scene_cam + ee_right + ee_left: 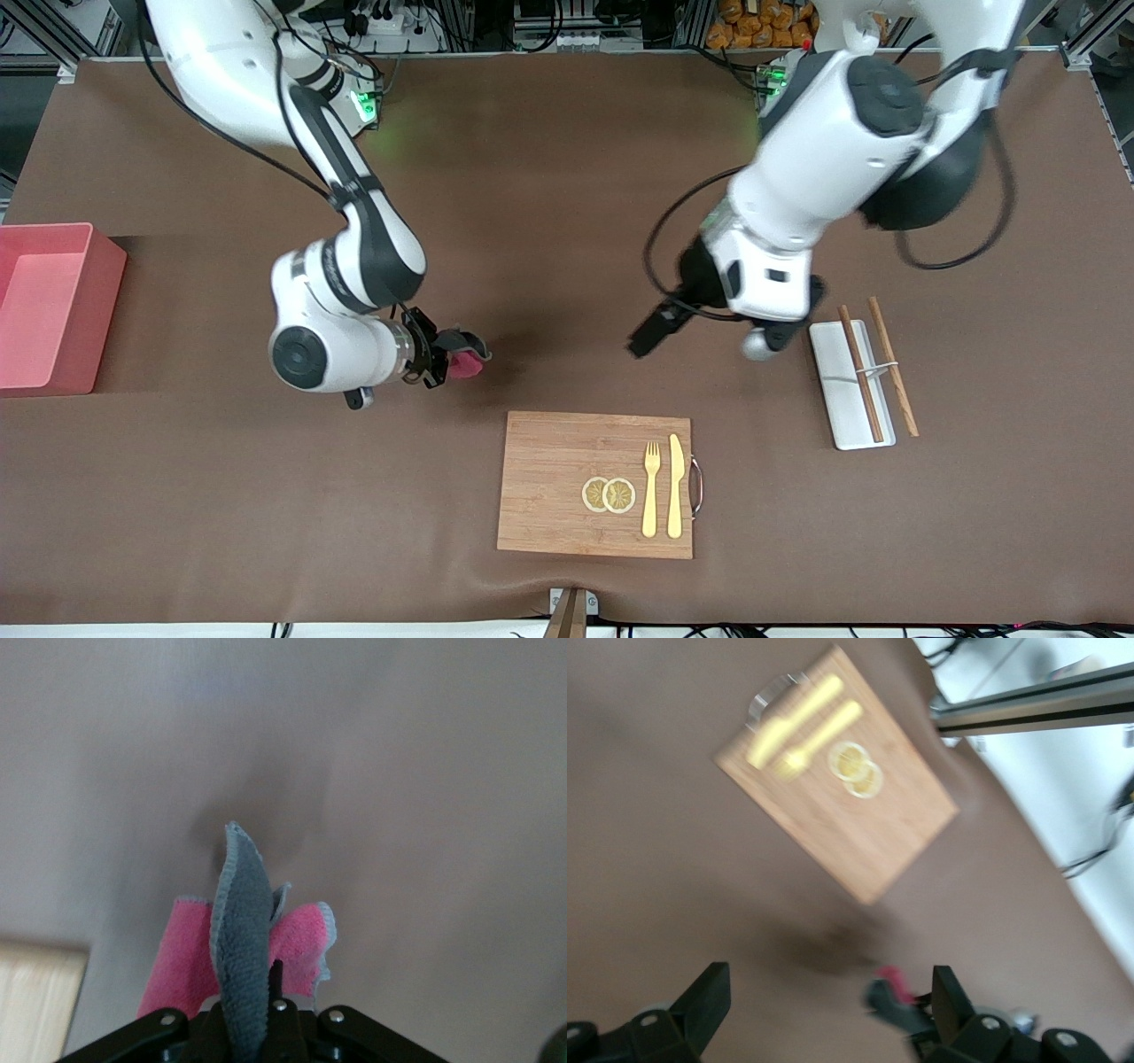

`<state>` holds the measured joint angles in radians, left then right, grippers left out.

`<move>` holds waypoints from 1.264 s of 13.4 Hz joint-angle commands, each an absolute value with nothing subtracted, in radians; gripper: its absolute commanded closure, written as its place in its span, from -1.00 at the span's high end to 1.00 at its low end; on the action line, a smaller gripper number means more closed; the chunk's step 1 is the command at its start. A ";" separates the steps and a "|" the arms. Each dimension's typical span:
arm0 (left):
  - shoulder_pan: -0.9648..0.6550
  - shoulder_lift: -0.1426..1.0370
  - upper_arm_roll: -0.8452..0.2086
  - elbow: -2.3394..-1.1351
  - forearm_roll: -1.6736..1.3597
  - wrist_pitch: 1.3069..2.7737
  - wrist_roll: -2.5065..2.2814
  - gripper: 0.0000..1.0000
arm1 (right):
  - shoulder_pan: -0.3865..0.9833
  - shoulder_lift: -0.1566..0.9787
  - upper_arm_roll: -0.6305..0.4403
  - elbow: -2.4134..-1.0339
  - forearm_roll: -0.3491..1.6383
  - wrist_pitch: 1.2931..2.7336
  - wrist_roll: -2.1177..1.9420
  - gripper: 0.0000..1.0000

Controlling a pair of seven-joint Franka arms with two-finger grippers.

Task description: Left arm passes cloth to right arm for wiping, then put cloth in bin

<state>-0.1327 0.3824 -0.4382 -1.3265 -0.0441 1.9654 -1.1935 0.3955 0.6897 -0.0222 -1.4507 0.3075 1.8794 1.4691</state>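
Note:
My right gripper [446, 358] is shut on the cloth [469, 366], a small crimson piece with a grey reverse, low over the bare brown table. In the right wrist view the cloth [245, 935] stands up from the closed jaws of the right gripper [268, 990], grey fold in front, pink at the sides. My left gripper [654, 334] hangs open over the table, apart from the cloth, toward the left arm's end. Its fingers [702, 999] hold nothing in the left wrist view, where the cloth [889, 981] shows farther off. The pink bin [104, 292] stands at the right arm's end.
A wooden cutting board [549, 483] lies nearer the front camera, carrying a yellow fork [651, 492], a knife [675, 487] and two lemon slices [609, 494]. A white tray [837, 390] with brown chopsticks [861, 372] lies toward the left arm's end.

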 commanded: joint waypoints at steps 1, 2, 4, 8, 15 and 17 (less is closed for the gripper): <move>-0.017 0.295 -0.446 -1.365 -0.032 1.806 -0.911 1.00 | 0.403 0.678 -0.021 -1.502 0.259 1.904 1.431 -1.00; 0.036 0.275 -0.446 -1.367 -0.032 1.751 -0.785 1.00 | 0.388 0.686 -0.021 -1.517 0.241 1.905 1.410 -1.00; 0.121 0.250 -0.445 -1.367 -0.031 1.674 -0.630 1.00 | 0.330 0.703 -0.025 -1.558 0.163 1.914 1.349 -1.00; 0.282 0.216 -0.443 -1.377 -0.029 1.603 -0.376 1.00 | 0.172 0.693 -0.026 -1.565 0.120 1.876 1.180 -1.00; 0.350 0.161 -0.449 -1.391 0.106 1.552 -0.215 1.00 | -0.190 0.689 -0.026 -1.566 -0.072 1.864 0.705 -1.00; 0.348 0.155 -0.449 -1.393 0.103 1.552 -0.221 1.00 | -0.299 0.683 -0.026 -1.560 -0.159 1.864 0.556 -1.00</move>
